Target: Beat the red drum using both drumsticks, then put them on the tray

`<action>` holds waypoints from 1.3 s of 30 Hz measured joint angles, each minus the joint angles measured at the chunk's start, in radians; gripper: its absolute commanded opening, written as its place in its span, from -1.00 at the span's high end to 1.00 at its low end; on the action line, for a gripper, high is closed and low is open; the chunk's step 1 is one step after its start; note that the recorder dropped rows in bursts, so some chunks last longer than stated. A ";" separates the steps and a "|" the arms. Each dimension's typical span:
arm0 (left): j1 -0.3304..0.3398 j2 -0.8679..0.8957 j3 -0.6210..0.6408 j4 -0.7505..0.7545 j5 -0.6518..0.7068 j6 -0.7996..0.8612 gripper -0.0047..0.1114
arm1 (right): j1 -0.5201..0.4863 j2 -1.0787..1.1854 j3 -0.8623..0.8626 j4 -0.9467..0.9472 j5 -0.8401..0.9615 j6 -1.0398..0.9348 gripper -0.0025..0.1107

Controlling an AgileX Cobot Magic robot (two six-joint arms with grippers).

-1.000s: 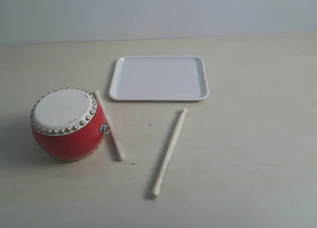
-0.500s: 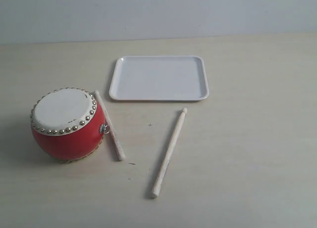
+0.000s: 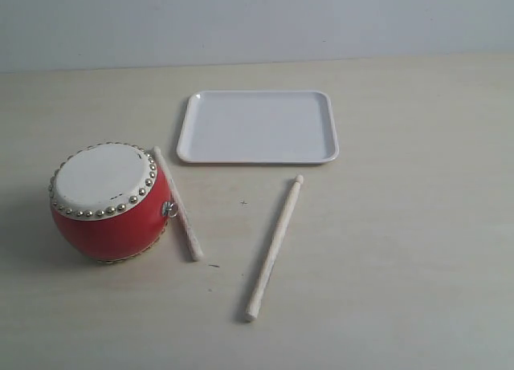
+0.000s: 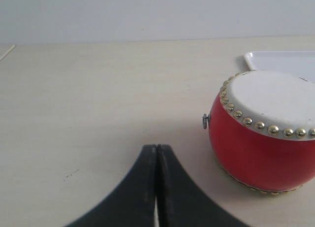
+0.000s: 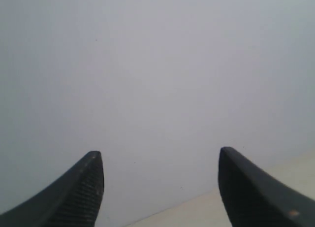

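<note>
The red drum (image 3: 108,201) stands on the table (image 3: 418,266) with one drumstick (image 3: 177,203) lying just beside its right side. The second drumstick (image 3: 275,247) lies farther right of the drum, and the tray (image 3: 257,128) sits beyond the drum to its right. The left gripper (image 4: 156,153), near the drum, has its fingers pressed together on nothing; the right gripper (image 5: 161,153) has its fingers spread wide, gripping nothing.

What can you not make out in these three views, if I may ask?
- Exterior view: neither gripper is in frame; whether the drumstick beside the red drum touches it is unclear.
- Left wrist view: the frame edge cuts off the red drum and most of the tray; no drumstick shows.
- Right wrist view: past the open right gripper, only wall and a strip of table.
</note>
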 measured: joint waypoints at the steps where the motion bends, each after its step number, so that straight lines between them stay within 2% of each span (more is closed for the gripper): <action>1: 0.000 0.000 0.000 0.000 0.000 0.000 0.92 | 0.000 0.026 -0.021 0.000 -0.005 0.002 -0.16; 8: 0.000 0.000 0.000 0.000 0.000 0.000 0.92 | 0.000 0.320 -0.230 -0.002 -0.007 0.004 -0.16; 11: 0.000 0.000 0.000 0.000 0.000 0.000 0.92 | 0.000 0.484 -0.346 -0.002 0.053 0.004 -0.16; 17: 0.000 0.000 0.000 0.000 0.000 0.002 0.92 | 0.000 0.844 -0.614 0.029 0.375 -0.056 -0.15; 21: 0.000 0.000 0.000 0.000 0.000 0.002 0.92 | 0.000 1.071 -0.806 0.198 0.617 -0.290 -0.05; 25: 0.000 0.000 0.000 0.000 0.000 0.002 0.92 | 0.000 1.214 -0.953 0.398 0.787 -0.506 0.13; 28: 0.000 0.000 0.000 0.000 0.000 0.002 0.92 | 0.000 1.299 -1.060 0.479 0.910 -0.612 0.15; 33: 0.000 0.000 0.000 0.000 0.000 0.002 0.92 | 0.046 1.379 -1.223 0.435 1.109 -0.665 0.15; 39: 0.000 0.000 0.000 0.000 0.000 0.002 0.92 | 0.180 1.416 -1.309 0.364 1.224 -0.658 0.15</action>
